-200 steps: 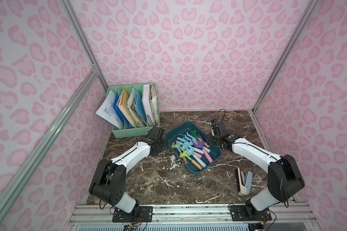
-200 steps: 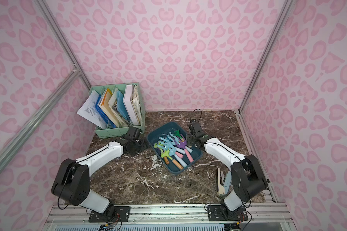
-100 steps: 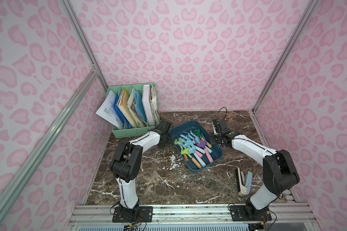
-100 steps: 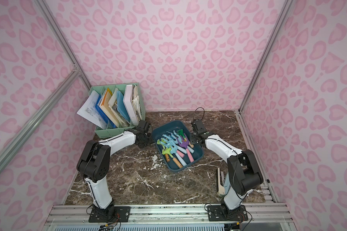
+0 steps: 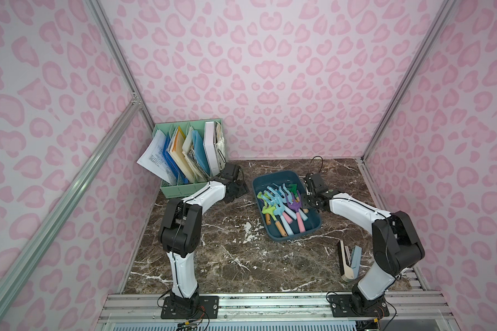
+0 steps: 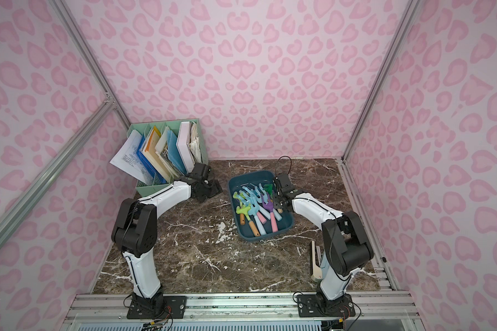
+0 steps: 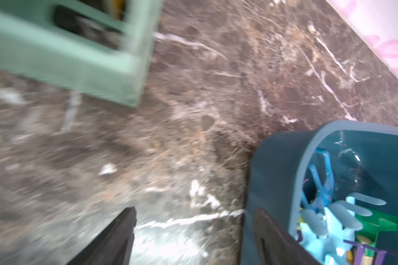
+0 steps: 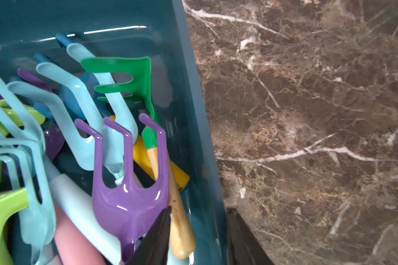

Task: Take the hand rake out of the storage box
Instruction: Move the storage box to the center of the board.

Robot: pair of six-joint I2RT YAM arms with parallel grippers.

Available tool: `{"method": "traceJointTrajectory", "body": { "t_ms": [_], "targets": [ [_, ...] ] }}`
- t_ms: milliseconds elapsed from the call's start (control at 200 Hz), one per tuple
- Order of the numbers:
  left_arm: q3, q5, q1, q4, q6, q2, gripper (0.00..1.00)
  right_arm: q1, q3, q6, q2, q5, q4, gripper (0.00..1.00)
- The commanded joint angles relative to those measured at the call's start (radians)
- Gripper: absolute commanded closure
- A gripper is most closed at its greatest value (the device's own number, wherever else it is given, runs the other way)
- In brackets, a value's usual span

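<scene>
- The storage box (image 5: pixel 310 226) sits on the bench (image 5: pixel 241 258) toward the back and between the two arms, at an angle to the bench's edges.
- The hand rakes (image 5: pixel 281 206) all lie inside the storage box in a loose overlapping pile, with their tines toward the back wall and their handles toward the front.
- A purple hand rake (image 8: pixel 129 202) lies on top of the pile near the box's right long wall. A green hand rake (image 8: pixel 133 75) lies just beyond it.
- The right end effector (image 8: pixel 199 208) is at the box's right long wall. Its jaws are apart, one finger inside beside the purple hand rake and the other outside the wall. A gap shows between the inner finger and the wall, and nothing is gripped.
- The left end effector (image 7: pixel 193 210) is low over the bench, between the mint-green file organiser (image 5: pixel 181 189) and the storage box. Its jaws are spread wide with only bare bench between them, and one finger is just beside the box's outer wall.
- The left wrist view is blurred.
</scene>
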Motion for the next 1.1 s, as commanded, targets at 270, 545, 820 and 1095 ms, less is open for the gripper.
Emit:
{"method": "traceJointTrajectory", "body": {
  "t_ms": [270, 545, 820, 1095],
  "targets": [
    [-0.293, 0.077, 0.076, 0.091, 0.012, -0.358, 0.10, 0.005, -0.112, 0.077, -0.057, -0.066, 0.042, 0.69],
    [-0.325, -0.006, 0.078, 0.025, 0.072, -0.492, 0.09, 0.017, -0.040, 0.173, 0.038, -0.161, 0.054, 0.86],
    [-0.321, -0.029, 0.080, -0.001, 0.107, -0.513, 0.09, 0.037, 0.156, 0.200, 0.179, -0.137, 0.029, 0.88],
    [-0.297, 0.027, 0.071, 0.014, 0.141, -0.470, 0.09, 0.035, 0.363, 0.137, 0.309, -0.121, 0.010, 0.87]
  ]
}}
